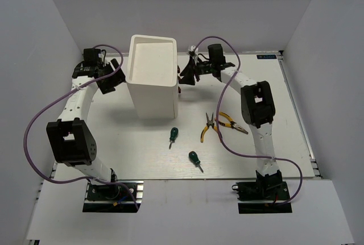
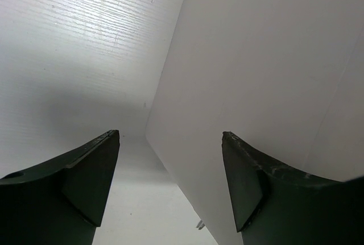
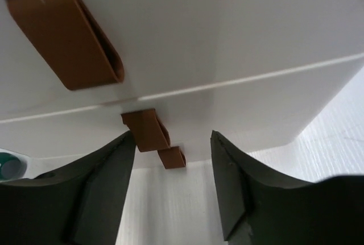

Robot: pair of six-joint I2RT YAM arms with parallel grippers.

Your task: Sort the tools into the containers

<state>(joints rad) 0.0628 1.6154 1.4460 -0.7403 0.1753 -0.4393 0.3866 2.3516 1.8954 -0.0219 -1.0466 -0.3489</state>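
The white cabinet (image 1: 152, 77) stands mid-table, and its containers, the drawers (image 3: 187, 40), face right with brown handles (image 3: 68, 34). My right gripper (image 1: 186, 76) hangs open in front of these drawer fronts; in the right wrist view the gripper (image 3: 173, 140) has a lower handle (image 3: 147, 128) just by its left finger. My left gripper (image 1: 114, 77) is open beside the cabinet's left wall (image 2: 273, 74), holding nothing. The tools lie on the table in front: two stubby green screwdrivers (image 1: 173, 136) (image 1: 195, 158) and two yellow pliers (image 1: 207, 125) (image 1: 232, 121).
White walls enclose the table on the left, back and right. Purple cables loop from both arms over the table. A small green and white object (image 3: 8, 164) shows at the left edge of the right wrist view; I cannot tell what it is.
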